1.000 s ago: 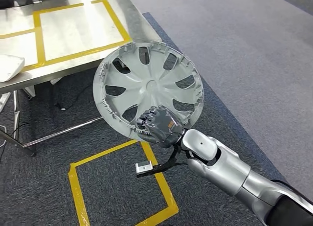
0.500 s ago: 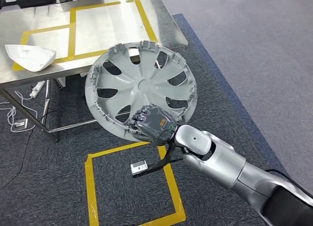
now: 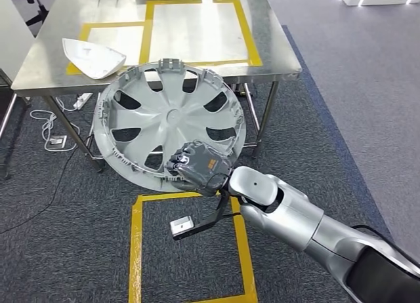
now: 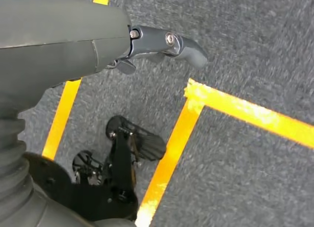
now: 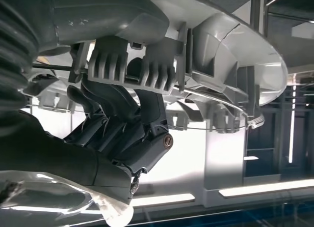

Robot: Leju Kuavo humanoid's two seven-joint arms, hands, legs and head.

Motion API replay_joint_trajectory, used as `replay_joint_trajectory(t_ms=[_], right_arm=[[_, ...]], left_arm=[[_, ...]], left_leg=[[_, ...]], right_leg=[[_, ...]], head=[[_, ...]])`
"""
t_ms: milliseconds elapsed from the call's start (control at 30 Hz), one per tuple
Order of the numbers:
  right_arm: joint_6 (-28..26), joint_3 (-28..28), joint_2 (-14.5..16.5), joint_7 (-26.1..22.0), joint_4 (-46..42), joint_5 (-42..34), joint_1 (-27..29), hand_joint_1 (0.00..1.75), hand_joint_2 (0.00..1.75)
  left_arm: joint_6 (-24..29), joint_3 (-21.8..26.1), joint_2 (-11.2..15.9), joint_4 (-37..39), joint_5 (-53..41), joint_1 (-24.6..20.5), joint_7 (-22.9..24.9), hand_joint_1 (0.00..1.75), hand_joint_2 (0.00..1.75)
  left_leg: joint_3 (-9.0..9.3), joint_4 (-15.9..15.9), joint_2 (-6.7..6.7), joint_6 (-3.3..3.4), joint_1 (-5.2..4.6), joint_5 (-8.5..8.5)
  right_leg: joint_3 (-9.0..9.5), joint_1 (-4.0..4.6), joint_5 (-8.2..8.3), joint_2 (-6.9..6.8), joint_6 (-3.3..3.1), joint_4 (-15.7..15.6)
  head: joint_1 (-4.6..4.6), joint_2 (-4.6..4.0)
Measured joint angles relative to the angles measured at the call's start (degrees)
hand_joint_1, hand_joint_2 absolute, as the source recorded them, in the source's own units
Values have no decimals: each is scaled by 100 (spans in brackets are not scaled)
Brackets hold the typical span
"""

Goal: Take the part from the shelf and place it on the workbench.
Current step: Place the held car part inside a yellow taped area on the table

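My right hand (image 3: 198,168) grips the near rim of a large grey wheel cover (image 3: 163,116), holding it tilted in the air before the steel workbench (image 3: 267,47). The cover's far edge overlaps the bench's front edge in the head view. In the right wrist view the dark fingers (image 5: 122,124) curl under the cover's ribbed rim (image 5: 229,50). My left hand (image 4: 163,42) hangs over the carpet with its fingers extended and nothing in it.
A white moulded part (image 3: 92,57) lies on the bench's left side, beside yellow taped rectangles (image 3: 198,27). Yellow floor tape (image 3: 136,250) marks a square on the grey carpet below my arm. Cables and a power strip (image 3: 54,142) lie under the bench.
The whole view has swung: the workbench now sits centred ahead and more of it shows. My right hand keeps the same grip on the wheel cover.
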Motion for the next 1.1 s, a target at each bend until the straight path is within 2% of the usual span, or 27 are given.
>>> replay_joint_trajectory(t_ms=[33, 67, 133, 167, 200, 267, 333, 600, 700, 800, 867, 933, 967, 1000, 1033, 1100], right_arm=[[0, 4, -1, -8, 15, -9, 8, 175, 175], [0, 8, -2, -14, 27, -16, 15, 175, 175], [-1, 11, -4, -17, 40, -28, 17, 175, 175], [-1, 11, -3, -18, 43, -34, 15, 175, 175], [-3, 12, -2, -18, 45, -39, 15, 175, 175], [-6, 16, 0, -19, 51, -41, 18, 175, 175], [-8, 19, 0, -19, 58, -38, 23, 175, 175], [-20, 21, 1, -23, 63, -41, 23, 175, 175], [-26, 20, 1, -25, 63, -40, 24, 175, 175], [-48, 18, 1, -16, 62, -30, 37, 175, 175], [-94, 14, 1, 1, 61, -11, 41, 175, 175], [-156, 11, 0, 21, 61, 24, 55, 175, 175], [-179, 11, -1, 31, 62, 45, 69, 175, 175], [-191, 10, -2, 37, 62, 60, 82, 175, 175], [-197, 10, -2, 41, 62, 68, 90, 175, 175], [-200, 6, -3, 45, 61, 73, 95, 175, 175]], left_arm=[[-1, 0, -7, 0, -1, -1, 0, 0, 175], [0, 0, -10, 0, -2, 0, 0, 0, 175], [1, 1, -13, 0, -3, -1, 0, 0, 175], [2, 1, -14, 0, -3, -2, 0, 0, 175], [1, 1, -14, 0, -3, -3, 0, 0, 175], [1, 1, -12, 0, -2, 3, 3, 0, 175], [3, 1, -9, 0, -2, 8, 6, 0, 175], [15, 1, 5, 0, -1, 5, 8, 0, 175], [14, 1, 13, 0, -1, 8, 9, 0, 175], [9, 1, 9, 0, -3, 13, 9, 0, 175], [1, 1, 4, 0, -6, 16, 10, 0, 175], [-8, 1, -1, 0, -8, 19, 11, 0, 175], [-14, 1, -5, 0, -9, 23, 11, 0, 175], [-23, 1, -9, 0, -9, 30, 11, 0, 175], [-37, 1, -13, 0, -9, 37, 11, 0, 175], [-62, 1, -19, 0, -12, 43, 11, 0, 175]], left_leg=[[9, 1, -33, 6, -5, -9], [25, 5, -65, 7, -7, -20], [59, 17, -113, -13, -10, -53], [63, 35, -132, -34, -19, -72], [58, 51, -144, -54, -30, -84], [40, 70, -156, -59, -47, -88], [51, 50, -155, -43, -44, -81], [77, 17, -153, -48, -48, -90], [71, 12, -153, -14, -64, -111], [148, -85, -150, 50, -45, -119], [233, -132, -149, 68, -16, -109], [248, -135, -148, 71, -9, -117], [253, -132, -148, 68, -8, -128], [266, -129, -149, 61, -6, -146], [287, -123, -150, 47, 0, -170], [354, -96, -155, -3, 21, -244]], right_leg=[[-126, 5, 44, 15, -4, 130], [-136, 10, 213, 18, -18, 15], [119, 17, 694, 25, -58, -721], [286, 21, 860, 31, -81, -1105], [406, 22, 946, 35, -95, -1362], [494, 28, 957, 41, -99, -1516], [494, 35, 965, 49, -94, -1517], [501, 31, 950, 49, -131, -1520], [519, 20, 960, 42, -103, -1520], [522, 25, 994, 36, -41, -1440], [373, 25, 797, 37, -19, -1136], [37, 19, 463, 39, 15, -483], [-137, 16, 344, 38, 35, -180], [-241, 13, 319, 37, 48, -29], [-244, 9, 405, 35, 57, -82], [47, -9, 819, 36, 79, -758]], head=[[1, 0], [2, 0], [4, 0], [5, 0], [3, 0], [1, 0], [-2, 0], [-4, 0], [-5, 0], [4, -1], [29, -1], [50, 0], [53, 0], [53, -1], [54, -1], [54, -1]])
